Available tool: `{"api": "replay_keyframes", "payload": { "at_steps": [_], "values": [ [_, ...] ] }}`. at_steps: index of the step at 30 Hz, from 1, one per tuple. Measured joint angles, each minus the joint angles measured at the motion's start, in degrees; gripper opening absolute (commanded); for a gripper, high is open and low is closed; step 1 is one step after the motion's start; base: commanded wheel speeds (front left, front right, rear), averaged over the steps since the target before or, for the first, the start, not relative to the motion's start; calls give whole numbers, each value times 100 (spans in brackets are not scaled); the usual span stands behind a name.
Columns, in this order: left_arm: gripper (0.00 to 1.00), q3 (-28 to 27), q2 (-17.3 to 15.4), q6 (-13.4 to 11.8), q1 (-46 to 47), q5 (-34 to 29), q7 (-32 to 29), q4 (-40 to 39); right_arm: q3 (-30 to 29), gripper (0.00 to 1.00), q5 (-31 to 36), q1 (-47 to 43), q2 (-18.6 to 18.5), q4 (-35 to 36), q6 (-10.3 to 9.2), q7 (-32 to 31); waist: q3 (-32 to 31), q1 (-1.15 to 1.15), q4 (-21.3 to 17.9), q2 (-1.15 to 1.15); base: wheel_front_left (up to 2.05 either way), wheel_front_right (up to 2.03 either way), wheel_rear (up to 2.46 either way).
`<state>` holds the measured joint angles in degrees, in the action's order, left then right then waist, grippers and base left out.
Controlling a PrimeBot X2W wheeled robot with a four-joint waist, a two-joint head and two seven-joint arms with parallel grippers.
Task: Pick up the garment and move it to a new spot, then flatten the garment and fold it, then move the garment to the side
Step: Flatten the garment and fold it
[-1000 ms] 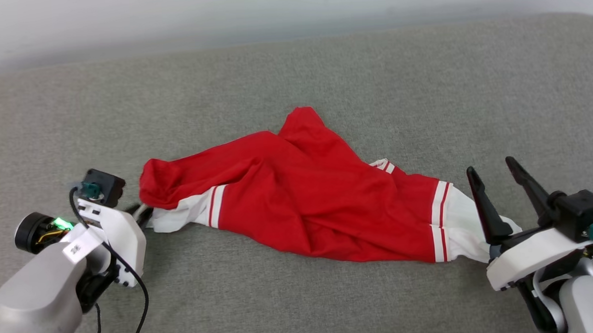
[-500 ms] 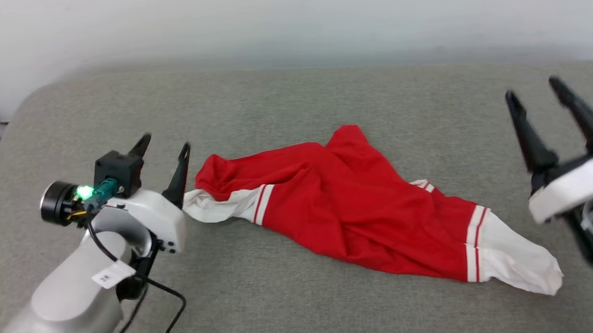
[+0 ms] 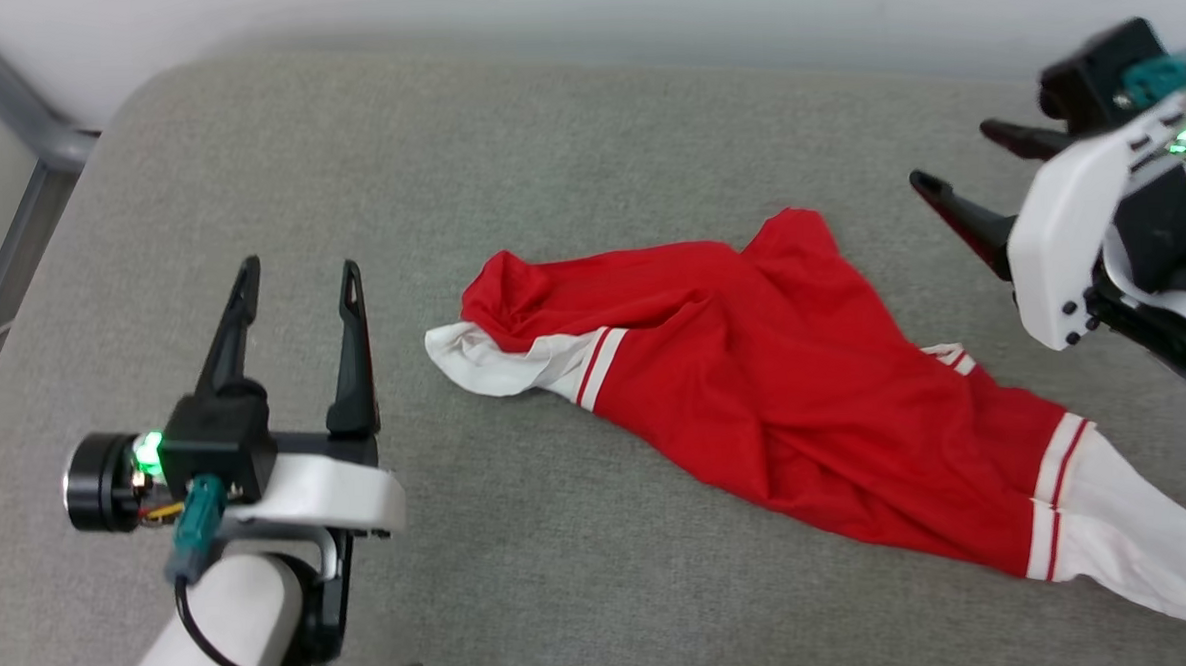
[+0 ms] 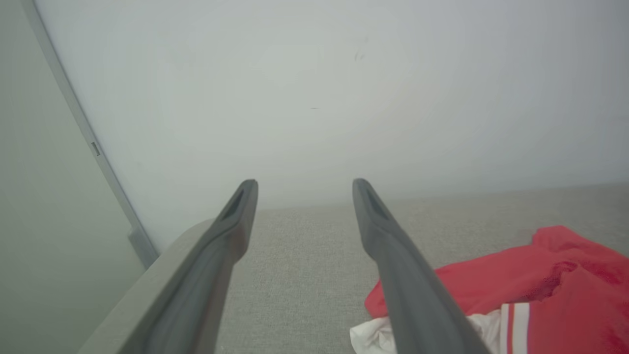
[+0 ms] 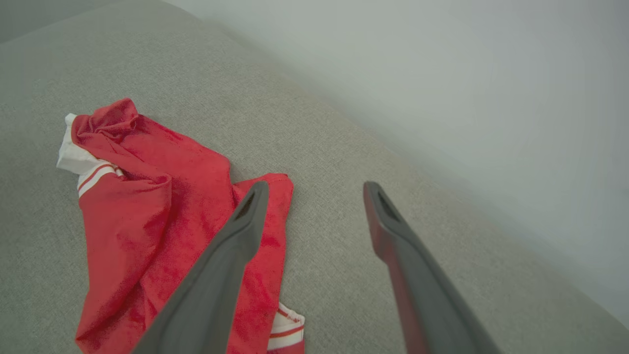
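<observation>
Now my left pincer has let go of the white sleeve and drawn back, jaws wide like my right pincer; the move looks done, flattening next; the garment lies rumpled, slanting across the grey cushion, both pincers clear of it.

Premises appear to be a plain test room or lab, not confirmed. Evidence: bare white wall, grey fabric-covered counter with rounded corner, grey metal rail alongside the wall.
</observation>
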<state>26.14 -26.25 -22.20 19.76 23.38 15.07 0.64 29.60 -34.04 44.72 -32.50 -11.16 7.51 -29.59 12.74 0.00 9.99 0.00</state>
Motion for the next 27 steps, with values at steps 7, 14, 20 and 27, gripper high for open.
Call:
{"api": "replay_keyframes", "payload": {
  "at_steps": [7, 14, 20, 27],
  "values": [
    [100, -534, 723, 311, -515, -489, 0, -179, 1077, 100, -864, 943, -122, -595, 0, -1608, 414, 0, 276, 0, 0, 0, 0],
    [100, -976, 1367, 779, -606, -904, 0, -172, 1873, 100, -926, 1527, -55, -1318, 0, -1923, 833, 0, 585, 0, 0, 0, 0],
    [100, -1316, 1792, 1181, -590, -1213, 0, -91, 2314, 100, -1031, 1635, 218, -2000, 0, -1686, 1134, 0, 812, 0, 0, 0, 0],
    [100, -1672, 2006, 1485, -583, -1490, 0, -9, 3021, 64, -1178, 1823, 140, -2198, -20, -1468, 1174, -1, 881, 0, 0, 0, 0]
  ]
}}
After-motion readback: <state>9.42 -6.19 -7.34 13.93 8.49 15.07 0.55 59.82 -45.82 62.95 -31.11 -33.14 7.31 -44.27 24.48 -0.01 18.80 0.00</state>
